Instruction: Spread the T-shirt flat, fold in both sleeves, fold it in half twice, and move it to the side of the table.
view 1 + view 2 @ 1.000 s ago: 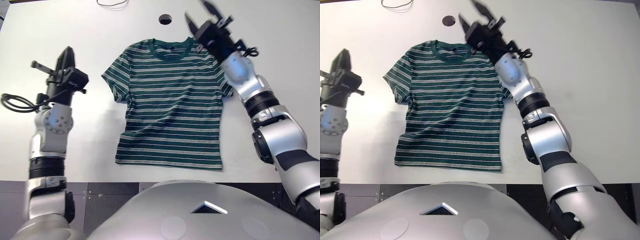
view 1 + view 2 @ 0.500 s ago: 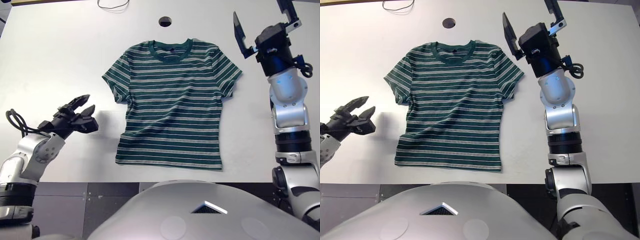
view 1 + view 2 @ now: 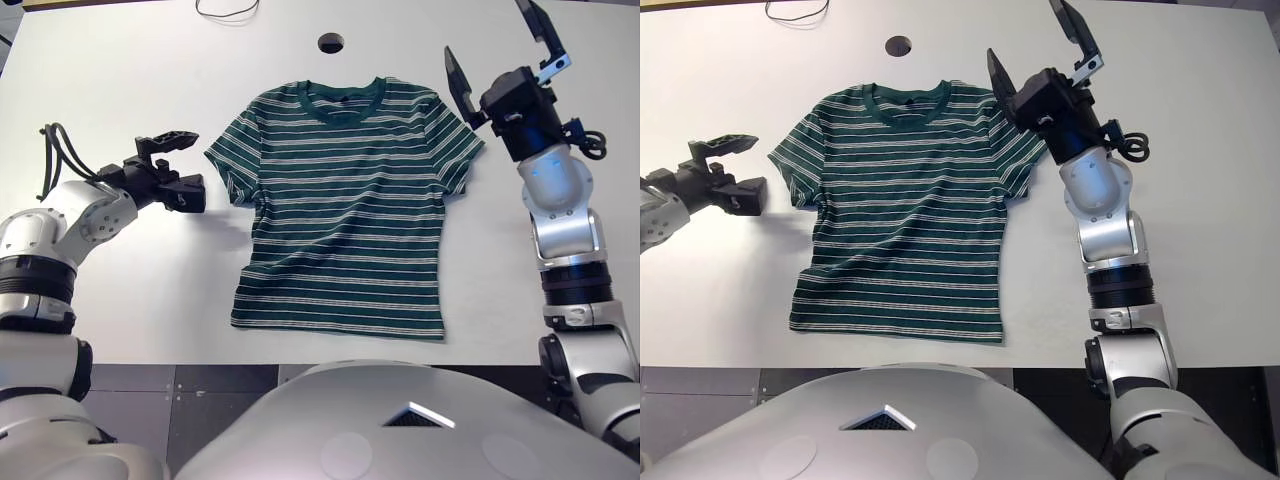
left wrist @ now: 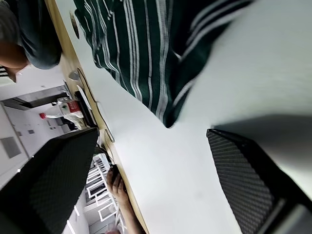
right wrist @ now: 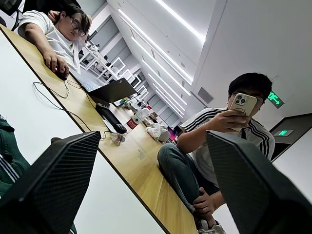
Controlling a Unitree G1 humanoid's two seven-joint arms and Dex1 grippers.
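Observation:
A dark green T-shirt with white stripes point(image 3: 345, 210) lies spread flat in the middle of the white table point(image 3: 120, 90), collar toward the far edge and both sleeves out. My left gripper point(image 3: 183, 165) is open, low over the table, just left of the left sleeve point(image 3: 228, 165). In the left wrist view that sleeve's point(image 4: 146, 58) hem lies a little beyond the two dark fingers point(image 4: 53, 185). My right gripper point(image 3: 497, 48) is open, raised and tilted upward, above and to the right of the right sleeve point(image 3: 460, 155).
A round hole point(image 3: 330, 42) sits in the table beyond the collar. A thin cable point(image 3: 225, 8) lies at the far edge. Bare table stretches left and right of the shirt, and its front edge runs just below the hem.
My left gripper came down from above to just over the table beside the left sleeve. My right gripper left the right shoulder, went out right, and has come back slightly toward the right sleeve.

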